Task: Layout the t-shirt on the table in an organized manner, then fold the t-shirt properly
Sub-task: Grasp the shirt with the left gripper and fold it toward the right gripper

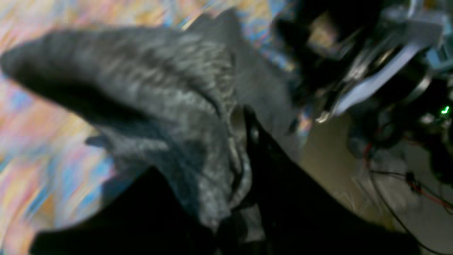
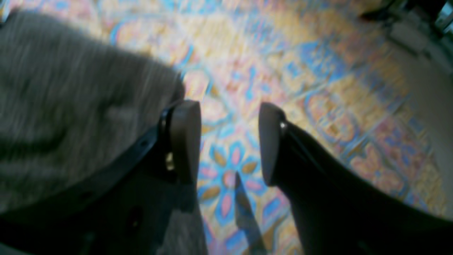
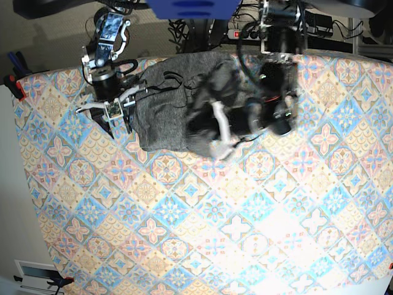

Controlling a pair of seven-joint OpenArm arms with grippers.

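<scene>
The dark grey t-shirt (image 3: 163, 104) lies bunched near the far edge of the patterned table (image 3: 202, 227). My left gripper (image 3: 204, 130) is over its right part, blurred by motion. In the left wrist view the left gripper (image 1: 240, 148) is shut on a lifted fold of the t-shirt (image 1: 148, 81), which hangs up off the cloth. My right gripper (image 3: 116, 125) is at the shirt's left edge. In the right wrist view the right gripper (image 2: 228, 141) stands open over bare table (image 2: 283, 63), with the t-shirt (image 2: 70, 106) just left of its left finger (image 2: 184, 138).
Cables and a power strip (image 3: 245, 31) run behind the table's far edge. A red-handled clamp (image 3: 15, 86) is fixed at the left edge. Past the table edge, the left wrist view shows floor with cables (image 1: 407, 177). A blue part (image 3: 193, 7) hangs at the top.
</scene>
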